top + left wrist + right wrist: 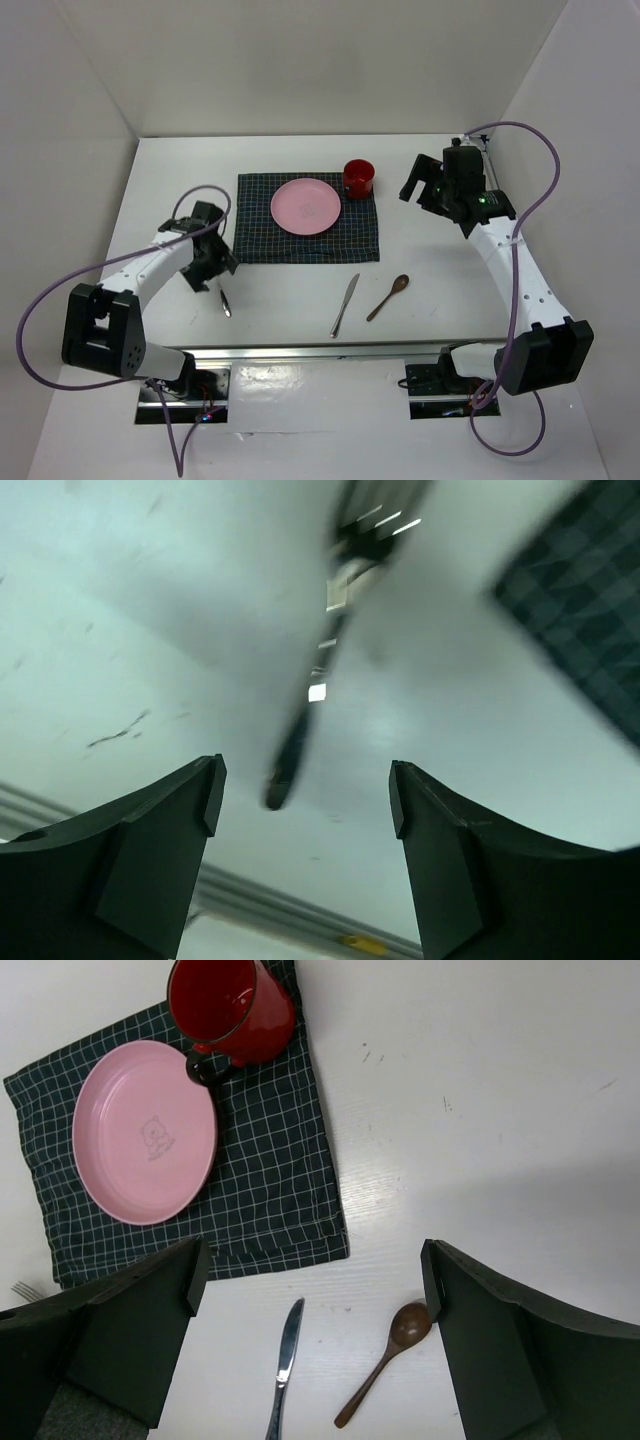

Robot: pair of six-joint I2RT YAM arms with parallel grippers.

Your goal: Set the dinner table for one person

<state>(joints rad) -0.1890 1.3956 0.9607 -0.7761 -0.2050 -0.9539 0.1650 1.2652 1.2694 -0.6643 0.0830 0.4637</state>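
Left tool (305, 770) spread above the fork (320, 670); right tool (315, 1252) spread, empty.
I see the fork lying on the white surface (430, 270), near the checked placemat (260, 240); the surface runs beneath both arms.

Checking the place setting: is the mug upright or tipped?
Upright: the mug shows its open mouth facing up, interior visible, at the placemat's corner beside the plate.

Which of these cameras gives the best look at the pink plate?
The right wrist view: the pink plate is large and sharp, its centre emblem visible. The top view shows it whole but small. The left wrist view misses it.
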